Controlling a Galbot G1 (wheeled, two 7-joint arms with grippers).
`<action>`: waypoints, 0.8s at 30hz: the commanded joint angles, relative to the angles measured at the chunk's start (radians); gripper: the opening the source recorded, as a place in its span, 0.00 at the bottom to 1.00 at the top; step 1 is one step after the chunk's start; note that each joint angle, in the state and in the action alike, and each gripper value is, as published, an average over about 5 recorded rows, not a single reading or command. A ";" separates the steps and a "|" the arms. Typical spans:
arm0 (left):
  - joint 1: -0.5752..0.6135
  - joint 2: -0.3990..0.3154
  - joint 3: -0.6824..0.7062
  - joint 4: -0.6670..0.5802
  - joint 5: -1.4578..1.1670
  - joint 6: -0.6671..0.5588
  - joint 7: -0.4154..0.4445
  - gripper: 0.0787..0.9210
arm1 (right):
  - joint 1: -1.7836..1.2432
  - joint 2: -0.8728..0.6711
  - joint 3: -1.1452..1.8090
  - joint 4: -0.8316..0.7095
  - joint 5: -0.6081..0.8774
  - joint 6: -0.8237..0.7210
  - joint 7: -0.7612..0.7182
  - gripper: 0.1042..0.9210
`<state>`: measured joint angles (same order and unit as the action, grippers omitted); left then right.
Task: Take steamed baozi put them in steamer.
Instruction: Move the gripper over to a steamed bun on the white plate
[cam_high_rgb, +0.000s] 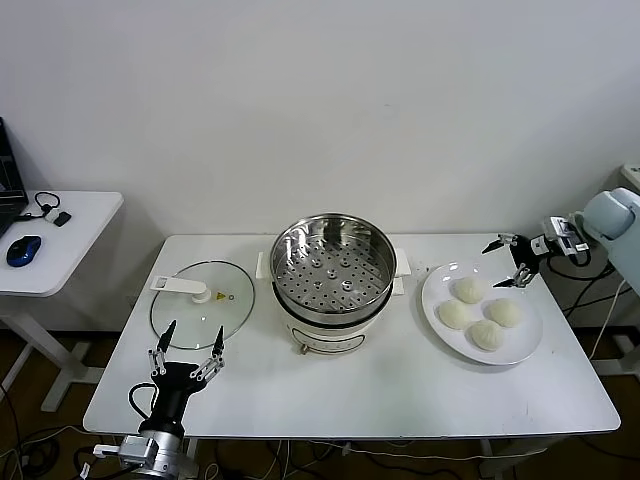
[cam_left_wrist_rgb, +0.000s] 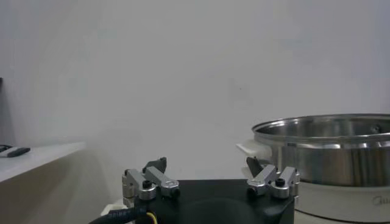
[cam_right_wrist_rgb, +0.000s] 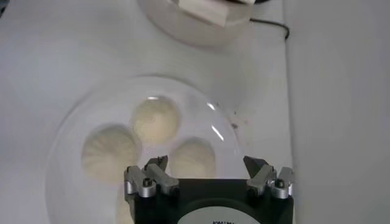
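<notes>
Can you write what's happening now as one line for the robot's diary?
right gripper: open, above plate edge | baozi: four on plate | steamer: empty | left gripper: open, idle by lid

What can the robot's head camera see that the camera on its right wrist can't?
Only the head view shows the round shiny steel steamer basket, empty, the round glass lid with a white handle and the left gripper, open near the table's front edge. Only the right wrist view shows the pleats on the small white dough buns close up. Both show the flat white plate of buns and the open right gripper above its edge.
</notes>
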<state>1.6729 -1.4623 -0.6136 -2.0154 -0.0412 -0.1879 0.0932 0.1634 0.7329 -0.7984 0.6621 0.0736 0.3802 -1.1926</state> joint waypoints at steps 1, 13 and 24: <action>-0.002 0.002 0.001 -0.002 0.001 0.004 0.001 0.88 | 0.075 0.139 -0.104 -0.186 -0.114 -0.016 -0.041 0.88; -0.015 0.002 0.001 -0.010 0.001 0.016 0.001 0.88 | -0.031 0.251 0.125 -0.293 -0.291 -0.055 -0.019 0.88; -0.011 0.001 -0.001 -0.005 0.001 0.014 0.000 0.88 | -0.099 0.292 0.216 -0.305 -0.342 -0.068 0.005 0.88</action>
<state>1.6602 -1.4614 -0.6135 -2.0229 -0.0405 -0.1739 0.0933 0.1001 0.9795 -0.6555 0.3974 -0.2002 0.3211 -1.1926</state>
